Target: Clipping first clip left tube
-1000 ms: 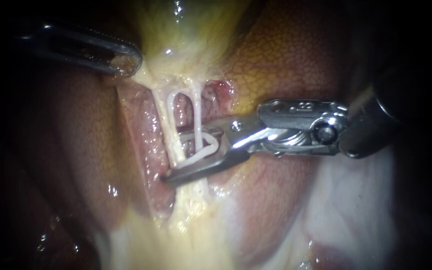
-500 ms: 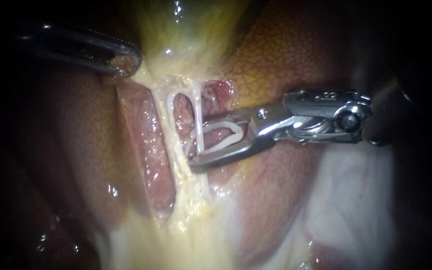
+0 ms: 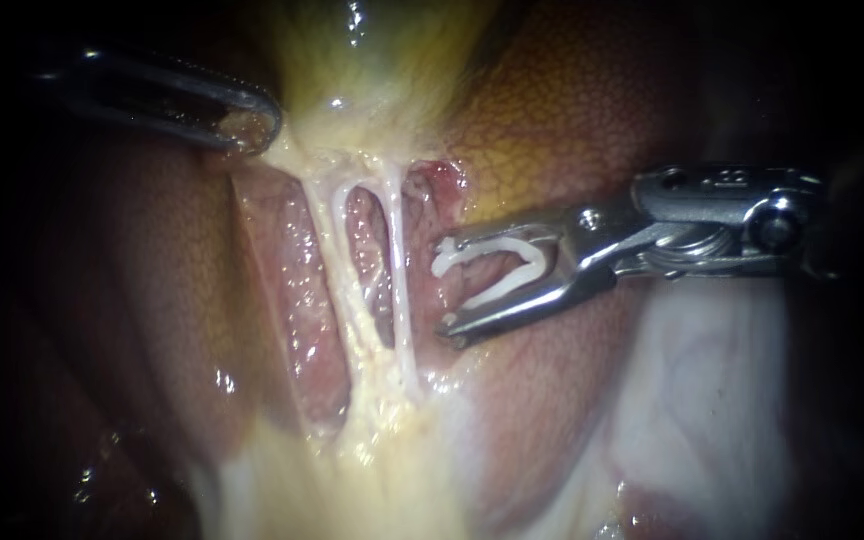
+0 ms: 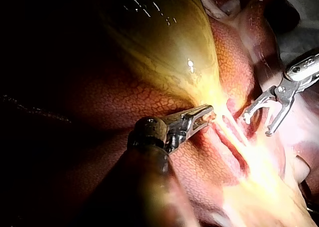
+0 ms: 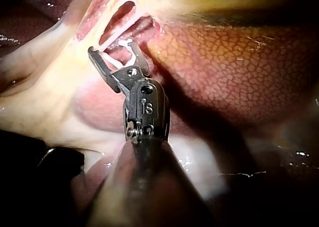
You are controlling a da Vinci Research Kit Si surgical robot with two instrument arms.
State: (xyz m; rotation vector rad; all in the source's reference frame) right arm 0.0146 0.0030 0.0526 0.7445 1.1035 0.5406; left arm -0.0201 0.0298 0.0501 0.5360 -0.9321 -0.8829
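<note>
right instrument [image 3: 445,290] sits to the right of both tubes, clear of them, jaws spread wide and cradling an open white clip [image 3: 537,262], mouth facing left. the left tube [image 3: 347,250] runs up-and-down, crosswise to that mouth, but it's the farther one, with the right tube [image 3: 399,270] standing between. left instrument [image 3: 252,125] is clamped on the gallbladder [image 3: 382,60] neck. i'd say the clip has to get past the near tube first.
</note>
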